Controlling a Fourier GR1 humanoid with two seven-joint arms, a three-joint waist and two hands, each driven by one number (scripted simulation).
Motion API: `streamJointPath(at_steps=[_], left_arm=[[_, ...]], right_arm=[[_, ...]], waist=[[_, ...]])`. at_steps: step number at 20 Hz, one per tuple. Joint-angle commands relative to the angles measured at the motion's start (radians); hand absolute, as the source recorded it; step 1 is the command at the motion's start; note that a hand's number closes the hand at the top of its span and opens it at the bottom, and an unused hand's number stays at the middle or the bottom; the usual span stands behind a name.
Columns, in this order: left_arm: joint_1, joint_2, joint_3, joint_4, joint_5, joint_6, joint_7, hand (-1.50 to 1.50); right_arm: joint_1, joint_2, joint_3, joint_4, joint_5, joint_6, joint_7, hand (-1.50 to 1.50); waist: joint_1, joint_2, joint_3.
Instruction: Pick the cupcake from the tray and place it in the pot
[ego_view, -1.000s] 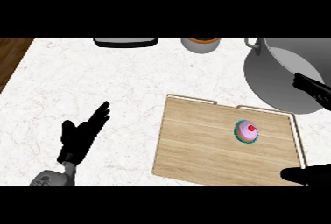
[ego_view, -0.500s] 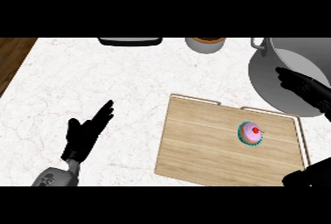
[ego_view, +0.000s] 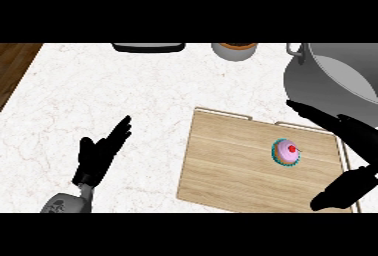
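Note:
A cupcake (ego_view: 287, 152) with pink icing, a red cherry and a teal wrapper stands on the right part of the wooden tray (ego_view: 229, 165). The grey pot (ego_view: 336, 82) sits at the upper right, just beyond the tray. My right hand (ego_view: 351, 134) is open at the right edge, its fingers spread above the cupcake and its thumb below it, nothing touching the cupcake. My left hand (ego_view: 100, 152) rests open on the counter to the left of the tray, fingers pointing up.
A dark flat object (ego_view: 148, 47) and a small cup (ego_view: 235, 50) stand along the counter's far edge. Brown wood floor (ego_view: 15, 65) shows past the counter's left edge. White marble counter (ego_view: 125, 90) lies between my left hand and the far edge.
My right hand has moved left and down from the pot's side to either side of the cupcake. The left hand has barely shifted.

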Motion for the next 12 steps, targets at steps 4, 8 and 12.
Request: streamJointPath(at_steps=[4,8,12], left_arm=[[0.004,-0.010,0.054,0.027,-0.012,-0.045,-0.030,0.00],[0.007,-0.010,0.066,0.023,-0.030,-0.068,-0.004,0.00],[-0.038,-0.034,0.081,0.032,-0.032,-0.053,0.023,0.00]], right_arm=[[-0.012,0.043,-0.115,0.142,0.117,0.072,-0.166,-1.50],[-0.011,0.099,-0.140,0.293,0.180,0.096,-0.297,-1.50],[0.043,0.105,-0.174,0.338,0.123,0.174,-0.415,-1.50]], waist=[[-0.005,-0.001,0.000],[-0.004,0.000,0.000],[-0.008,0.000,0.001]])
